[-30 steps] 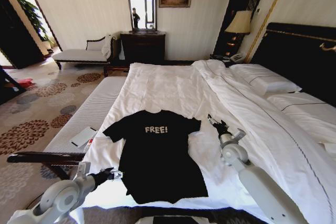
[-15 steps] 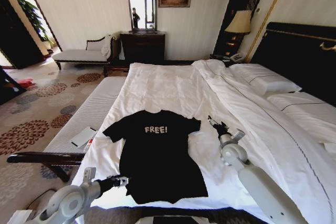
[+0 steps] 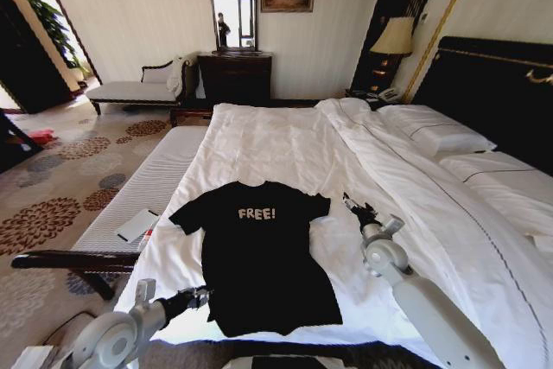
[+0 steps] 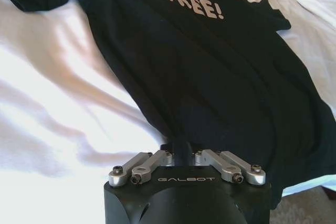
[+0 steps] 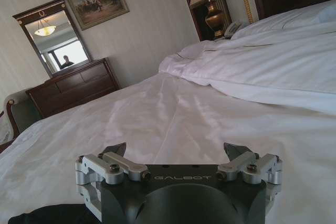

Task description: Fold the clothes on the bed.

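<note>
T-shirt (image 3: 263, 252): we see it flat on the bed (image 3: 285, 140), near edge.
Left gripper (image 3: 199, 294): closed, at hem corner; grasp unclear.
Right gripper (image 3: 354, 206): wide open, empty, beside sleeve.
Tip: we'd pinch shirt fabric only, not sheet.

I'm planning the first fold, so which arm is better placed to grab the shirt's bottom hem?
Probably left. The left end effector sits at the T-shirt hem's near corner, fingers shut. The right end effector is open beside the sleeve, farther up the bed.
</note>
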You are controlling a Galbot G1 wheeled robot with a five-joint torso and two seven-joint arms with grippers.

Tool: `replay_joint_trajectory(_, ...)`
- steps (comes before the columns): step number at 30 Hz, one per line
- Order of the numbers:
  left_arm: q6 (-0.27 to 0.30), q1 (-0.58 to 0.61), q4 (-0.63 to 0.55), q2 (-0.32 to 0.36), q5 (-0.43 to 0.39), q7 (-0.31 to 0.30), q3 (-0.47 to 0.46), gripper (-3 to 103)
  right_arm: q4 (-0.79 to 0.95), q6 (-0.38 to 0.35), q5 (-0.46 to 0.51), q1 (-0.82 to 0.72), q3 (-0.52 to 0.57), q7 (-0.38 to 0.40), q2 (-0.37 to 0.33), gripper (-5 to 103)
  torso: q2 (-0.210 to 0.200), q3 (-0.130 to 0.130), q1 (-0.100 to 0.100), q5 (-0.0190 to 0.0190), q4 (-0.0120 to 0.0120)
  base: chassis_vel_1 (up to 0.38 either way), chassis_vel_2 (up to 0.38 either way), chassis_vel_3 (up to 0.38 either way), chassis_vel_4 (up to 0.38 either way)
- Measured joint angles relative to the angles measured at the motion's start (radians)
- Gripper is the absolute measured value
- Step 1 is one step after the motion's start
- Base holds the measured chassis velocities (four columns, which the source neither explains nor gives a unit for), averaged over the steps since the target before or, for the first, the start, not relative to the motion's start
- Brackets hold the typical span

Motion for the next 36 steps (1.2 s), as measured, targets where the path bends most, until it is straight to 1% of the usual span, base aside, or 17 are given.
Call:
replay_joint_trajectory(3,-0.001,0.035,-0.014,0.023,0.022,-0.006,-0.035,3,0.003,0.0,0.0,0.002,0.003,0.001,-0.002,100,0.0,0.0,0.0,0.0001,0.0,0.0,0.0,0.0,0.0)
replay_joint_trajectory(11,-0.001,0.092,-0.034,0.04,0.04,-0.02,-0.092,0,0.006,0.0,0.001,0.007,0.002,0.003,-0.003,100,0.0,0.0,0.0,0.0,0.0001,0.0,0.0,0.0,0.0)
replay_joint_trajectory(16,-0.002,0.098,-0.046,0.029,0.041,-0.023,-0.106,0,0.006,0.001,0.0,0.005,0.0,0.003,-0.003,100,0.0,0.0,0.0,-0.0001,0.0001,0.0,0.0,0.0,0.0)
replay_joint_trajectory(22,-0.003,0.123,-0.072,0.027,0.035,-0.039,-0.15,0,0.006,0.001,-0.001,0.007,-0.003,0.004,-0.007,100,0.0,0.0,0.0,0.0,0.0,0.0,0.0,0.0,0.0)
replay_joint_trajectory(27,0.007,0.142,-0.083,0.033,0.04,-0.055,-0.159,0,0.004,0.001,0.0,0.016,-0.009,0.004,-0.008,100,0.0,0.0,0.0,0.0,0.0002,0.0,0.0,0.0,0.0)
replay_joint_trajectory(30,0.01,0.144,-0.082,0.03,0.064,-0.072,-0.143,0,-0.002,0.0,0.0,0.02,-0.014,0.004,-0.002,100,0.0,0.0,0.0,0.0,0.0001,0.0,0.0,0.0,0.0)
replay_joint_trajectory(34,0.011,0.146,-0.085,0.025,0.081,-0.079,-0.139,0,-0.007,-0.001,-0.003,0.018,-0.016,0.004,0.0,100,0.0,0.0,0.0,0.0,0.0002,0.0,0.0,0.0,0.0)
replay_joint_trajectory(35,0.011,0.144,-0.092,0.024,0.085,-0.078,-0.144,-3,-0.009,-0.002,-0.004,0.018,-0.016,0.003,0.001,100,0.0,0.0,0.0,-0.0001,0.0001,0.0,0.0,0.0,0.0)
replay_joint_trajectory(36,0.011,0.144,-0.092,0.024,0.085,-0.078,-0.144,-3,-0.009,-0.002,-0.004,0.018,-0.016,0.003,0.001,100,0.0,0.0,0.0,-0.0001,0.0001,0.0,0.0,0.0,0.0)
